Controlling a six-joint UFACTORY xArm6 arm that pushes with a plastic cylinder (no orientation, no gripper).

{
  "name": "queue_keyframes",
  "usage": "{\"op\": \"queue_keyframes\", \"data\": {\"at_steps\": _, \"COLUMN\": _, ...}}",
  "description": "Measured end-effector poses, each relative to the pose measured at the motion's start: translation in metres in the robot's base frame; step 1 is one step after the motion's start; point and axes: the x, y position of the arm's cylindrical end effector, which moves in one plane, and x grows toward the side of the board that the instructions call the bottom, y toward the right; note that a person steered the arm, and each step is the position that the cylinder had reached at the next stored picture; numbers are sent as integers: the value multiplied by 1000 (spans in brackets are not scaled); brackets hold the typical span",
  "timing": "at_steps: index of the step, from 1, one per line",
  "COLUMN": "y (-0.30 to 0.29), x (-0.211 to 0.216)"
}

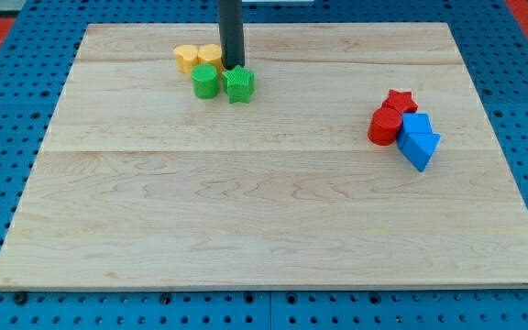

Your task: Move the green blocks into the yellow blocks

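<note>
My tip (238,66), the lower end of the straight dark rod, rests on the pale wooden worktop (246,211) at the far left, touching the far edge of the green star-shaped block (239,84) and just right of the two yellow blocks. There are no fingers on this arm, so nothing is gripped or held wide or narrow; only the rod pushes. The green cylinder block (206,81) already touches the yellow heart-like block (188,59), and the second yellow block (211,55), its shape partly hidden by the rod, sits just beside the tip. The risk, as I judge it, lies in my position: I stand on the far side of the green star, so any push towards the near edge would drive it away from the yellows. A careless sideways sweep could also scatter the yellow pair. The red and blue blocks at the right are well apart and safe.
</note>
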Motion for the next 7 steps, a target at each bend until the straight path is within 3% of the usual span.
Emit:
{"op": "queue_keyframes", "data": {"at_steps": 3, "y": 4, "x": -41}}
{"op": "queue_keyframes", "data": {"at_steps": 4, "y": 19, "x": -35}}
{"op": "queue_keyframes", "data": {"at_steps": 5, "y": 89, "x": -10}}
{"op": "queue_keyframes", "data": {"at_steps": 6, "y": 76, "x": 25}}
{"op": "queue_keyframes", "data": {"at_steps": 7, "y": 43, "x": 31}}
